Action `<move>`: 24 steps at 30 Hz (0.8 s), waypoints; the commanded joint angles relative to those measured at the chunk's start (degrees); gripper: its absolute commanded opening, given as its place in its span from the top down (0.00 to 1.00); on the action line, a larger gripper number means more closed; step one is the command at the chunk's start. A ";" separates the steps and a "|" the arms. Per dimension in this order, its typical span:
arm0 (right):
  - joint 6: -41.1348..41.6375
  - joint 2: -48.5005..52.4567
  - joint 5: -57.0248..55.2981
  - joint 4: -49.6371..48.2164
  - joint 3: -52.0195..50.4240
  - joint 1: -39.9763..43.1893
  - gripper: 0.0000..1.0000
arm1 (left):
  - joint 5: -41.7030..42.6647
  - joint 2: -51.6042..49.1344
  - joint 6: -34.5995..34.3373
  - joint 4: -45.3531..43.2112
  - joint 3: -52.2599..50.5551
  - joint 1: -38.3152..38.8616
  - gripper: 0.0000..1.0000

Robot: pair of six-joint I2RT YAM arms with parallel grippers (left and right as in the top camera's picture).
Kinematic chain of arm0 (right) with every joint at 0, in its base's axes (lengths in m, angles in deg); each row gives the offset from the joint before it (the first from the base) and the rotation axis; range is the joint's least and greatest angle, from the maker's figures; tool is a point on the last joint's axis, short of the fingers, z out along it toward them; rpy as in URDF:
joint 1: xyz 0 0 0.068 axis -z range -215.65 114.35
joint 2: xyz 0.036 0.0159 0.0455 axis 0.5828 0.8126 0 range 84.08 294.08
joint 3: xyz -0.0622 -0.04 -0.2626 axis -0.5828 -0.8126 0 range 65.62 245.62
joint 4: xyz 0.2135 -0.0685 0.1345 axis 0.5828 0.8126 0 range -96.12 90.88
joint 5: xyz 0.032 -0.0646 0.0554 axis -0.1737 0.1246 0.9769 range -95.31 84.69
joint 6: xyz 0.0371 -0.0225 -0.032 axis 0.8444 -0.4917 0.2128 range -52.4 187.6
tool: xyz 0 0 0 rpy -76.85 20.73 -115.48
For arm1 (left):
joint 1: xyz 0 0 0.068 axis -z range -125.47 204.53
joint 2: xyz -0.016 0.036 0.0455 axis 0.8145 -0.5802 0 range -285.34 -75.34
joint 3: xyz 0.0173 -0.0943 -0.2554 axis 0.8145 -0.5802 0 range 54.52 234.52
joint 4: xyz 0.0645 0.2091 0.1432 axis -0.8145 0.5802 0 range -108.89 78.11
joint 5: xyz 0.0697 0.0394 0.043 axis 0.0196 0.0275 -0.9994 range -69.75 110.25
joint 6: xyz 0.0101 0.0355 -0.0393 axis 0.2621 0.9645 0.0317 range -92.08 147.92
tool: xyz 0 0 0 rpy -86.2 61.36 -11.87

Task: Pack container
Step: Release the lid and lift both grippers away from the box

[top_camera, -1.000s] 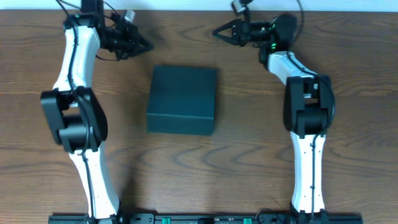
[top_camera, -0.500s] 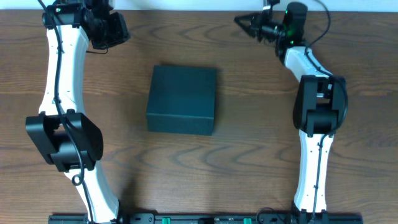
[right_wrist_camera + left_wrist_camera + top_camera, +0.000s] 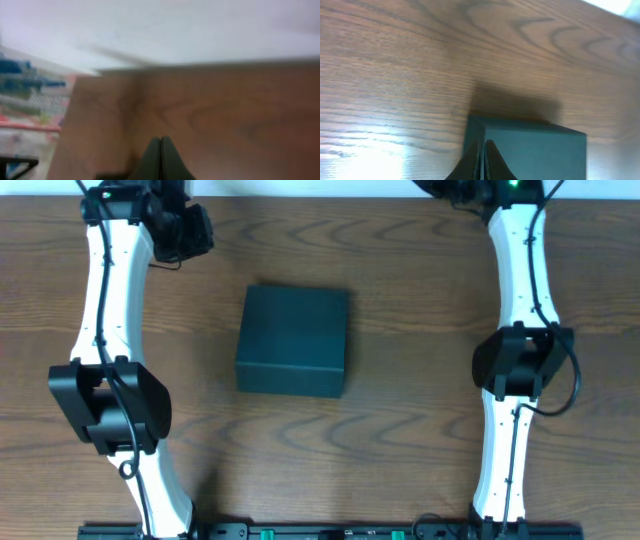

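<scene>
**Stock at hand, nearest first**

1. My left gripper (image 3: 483, 146): fingers pressed together, nothing held. It hangs off the container's far-left corner and points back at it, which I judge a parked pose that leaves the box in plain view.
2. My right gripper (image 3: 160, 144): fingers together, empty. It sits past the container's far-right side at the table edge, aimed away from it.
3. Container (image 3: 292, 341): lid down flat, lying between my two arms, probably so either can reach it.
4. Table (image 3: 400, 430): bare wood all round the container.
5. Blurred blue and red clutter (image 3: 27, 90), off the table and well away from the container; I cannot identify it.

In the way: only the closed lid. No goods to pack show in any view.
</scene>
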 commanded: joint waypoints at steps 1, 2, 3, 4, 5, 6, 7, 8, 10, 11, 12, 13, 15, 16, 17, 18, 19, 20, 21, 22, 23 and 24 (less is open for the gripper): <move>-11.17 -2.78 -2.97 8.70 5.73 -1.53 0.98 | -3.65 0.13 2.12 0.24 -0.11 2.60 0.94; -12.46 -3.58 -4.70 11.98 6.91 -1.88 0.98 | -3.63 0.15 3.13 0.35 -0.11 3.26 0.94; -13.75 -4.31 -6.58 14.86 7.96 -2.27 0.98 | -3.63 0.15 4.37 0.68 -0.11 3.96 0.94; -15.10 -5.40 -8.57 17.90 8.98 -2.67 0.98 | -3.65 0.15 5.86 1.16 -0.11 4.68 0.94; -16.46 -6.49 -10.14 20.28 9.57 -3.06 0.98 | -3.65 0.15 7.58 1.92 -0.11 5.49 0.94; -18.47 -7.93 -11.96 22.84 9.88 -3.54 0.98 | -3.65 0.26 8.94 2.78 -0.11 6.16 0.94; -20.11 -9.38 -13.77 24.90 9.92 -3.98 0.98 | -3.65 0.37 10.03 3.65 -0.11 6.82 0.94; -21.46 -10.75 -16.02 26.82 9.92 -4.39 0.98 | -3.67 0.61 11.04 4.57 -0.11 7.37 0.94; -22.51 -13.38 -19.93 29.66 9.90 -4.94 0.98 | -3.65 1.73 11.96 5.77 -0.11 7.93 0.94; -22.53 -14.67 -20.22 30.40 9.81 -5.03 0.98 | -3.45 2.51 11.91 6.34 -0.11 7.93 0.94; -22.51 -16.06 -20.17 30.84 9.51 -5.01 0.98 | -3.34 3.72 11.93 7.19 -0.11 7.87 0.94; -22.53 -17.66 -20.06 31.01 8.87 -4.92 0.98 | -3.39 5.20 11.96 7.96 -0.11 7.41 0.94; -22.97 -21.86 -20.06 30.99 6.36 -4.11 0.98 | -3.39 9.27 11.96 8.33 -0.11 5.64 0.94; -22.97 -24.68 -20.04 30.64 3.96 -3.19 0.98 | -3.39 12.13 12.00 8.41 -0.13 4.13 0.94; -22.95 -27.71 -20.04 30.08 0.70 -2.05 0.98 | -3.37 15.02 12.00 8.66 -0.13 2.49 0.94; -22.95 -30.38 -20.04 29.40 -2.80 -0.96 0.98 | -3.32 17.42 12.00 9.07 -0.15 1.11 0.94; -22.91 -33.07 -20.00 28.68 -6.54 0.09 0.98 | -2.67 19.50 12.20 9.09 -0.44 0.02 0.94; -22.86 -35.58 -19.61 27.82 -10.62 0.83 0.98 | -1.73 21.42 12.57 8.83 -1.18 -0.70 0.94; -22.88 -37.64 -18.78 26.97 -14.21 1.29 0.98 | -1.25 22.60 12.83 8.55 -2.03 -0.87 0.94; -22.88 -39.52 -18.08 26.08 -17.75 1.46 0.98 | -1.05 23.98 13.27 7.91 -3.58 -0.83 0.94; -22.88 -41.46 -17.59 25.14 -21.46 1.60 0.98 | -1.07 25.31 13.64 7.04 -5.62 -0.66 0.94; -22.88 -43.98 -17.59 23.76 -26.51 1.60 0.98 | -1.07 27.12 14.10 5.33 -9.25 -0.07 0.94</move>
